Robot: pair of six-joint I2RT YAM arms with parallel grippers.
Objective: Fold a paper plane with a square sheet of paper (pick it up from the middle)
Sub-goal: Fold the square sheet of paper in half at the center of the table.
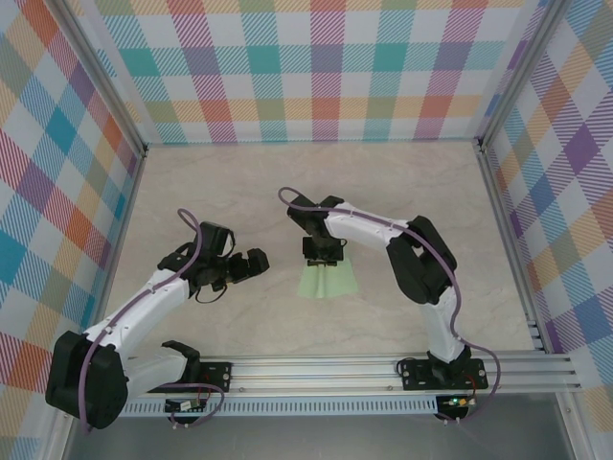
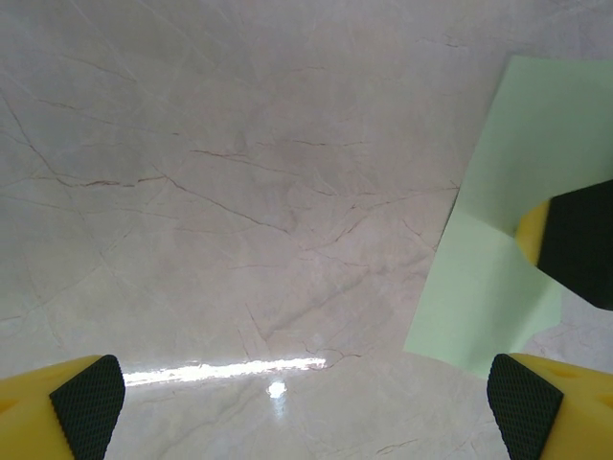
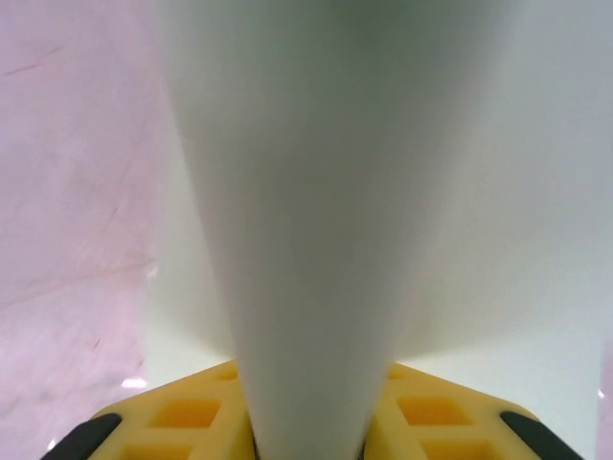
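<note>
A pale green square sheet of paper [image 1: 328, 280] lies near the middle of the marbled table [image 1: 412, 192], pinched up along its centre into a raised ridge. The ridge is gripped by the right gripper [image 1: 323, 254], whose jaws are closed on it. In the right wrist view the paper [image 3: 306, 240] is seen rising between the yellow fingers [image 3: 192, 422].

The step in hand is judged to be the pick-up from the middle, which starts the centre crease. No plane has yet been shaped. A lift is called for next, with the pinch kept firm so that the two halves hang evenly.

The left gripper [image 1: 261, 264] is held just left of the sheet, its jaws spread wide and nothing held between them.
</note>
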